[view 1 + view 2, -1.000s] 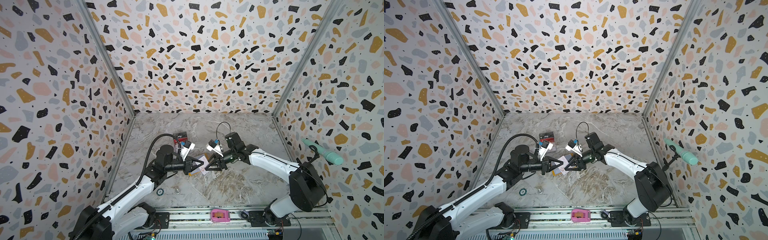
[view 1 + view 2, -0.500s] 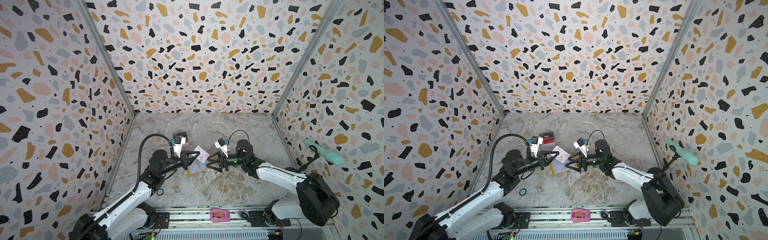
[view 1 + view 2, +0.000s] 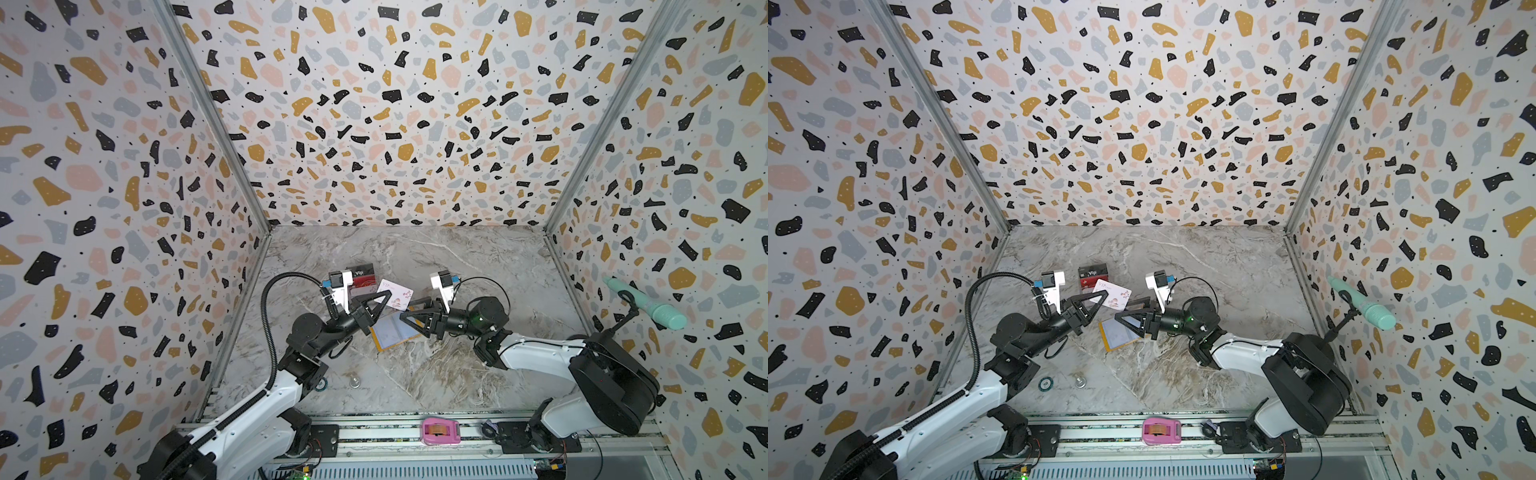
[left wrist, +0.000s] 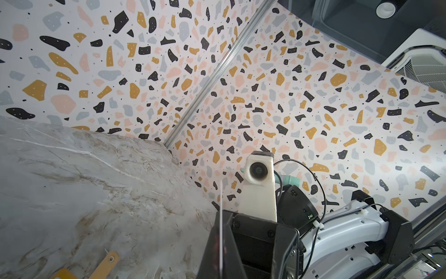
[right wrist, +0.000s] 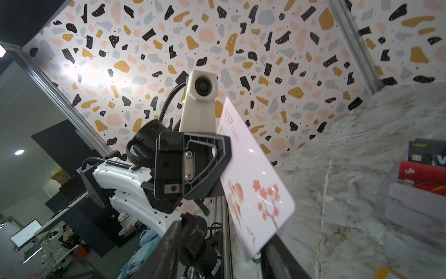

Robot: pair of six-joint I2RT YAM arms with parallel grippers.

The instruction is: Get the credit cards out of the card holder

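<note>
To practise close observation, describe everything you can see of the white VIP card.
The white VIP card is thin, glossy plastic with rounded corners, pinkish "VIP CARD" lettering and pink blossom sprigs. It is out of the card holder, held off the table and tilted, edge-on in the left wrist view. The left gripper is shut on one long edge; whether anything else touches it is unclear.

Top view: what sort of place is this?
Likely a robot test cell in a lab: printed panel walls box in a marble-look tabletop, two arms mount on a front rail, and the right wrist view shows a monitor beyond.
</note>
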